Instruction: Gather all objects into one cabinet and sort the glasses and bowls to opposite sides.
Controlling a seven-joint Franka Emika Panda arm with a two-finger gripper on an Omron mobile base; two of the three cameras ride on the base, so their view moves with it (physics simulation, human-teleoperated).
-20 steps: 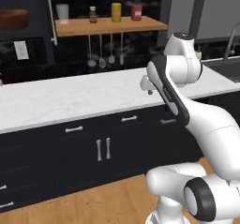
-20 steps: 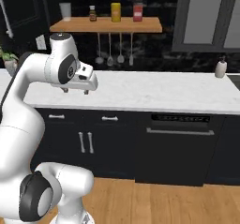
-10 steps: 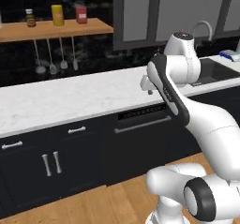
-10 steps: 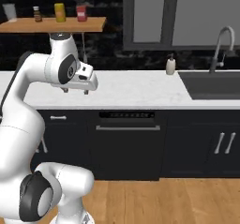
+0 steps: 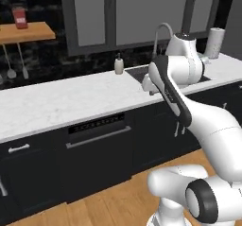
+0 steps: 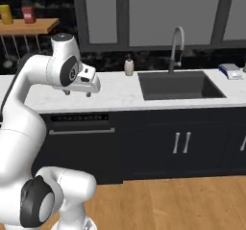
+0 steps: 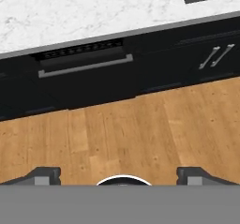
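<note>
None of the mugs, cups or bowls in sight from this spot, nor the wall cabinet they belong in; where they stand can't be told from here. Hand (image 6: pixel 77 93) carries nothing; fingertips (image 7: pixel 44 173) wide apart in the hand view, bare wood floor (image 7: pixel 140 124) between them; hand held tucked high at the arm's end, short of the front edge of the marble surface (image 6: pixel 120 92).

Around it: sink (image 6: pixel 180 84) with tall faucet (image 6: pixel 177 44) to the right, soap bottle (image 6: pixel 129 66) by the basin, dishwasher front (image 6: pixel 79 142) below, wooden shelf (image 6: pixel 29 27) with jars far left.

Risks, as I judge them: base parked off target, so any reach from here finds no tableware; elbow swinging wide near the faucet or soap bottle could knock them; a low hand could clip the surface edge while driving; losing track of which cabinet is the goal would cost time.
</note>
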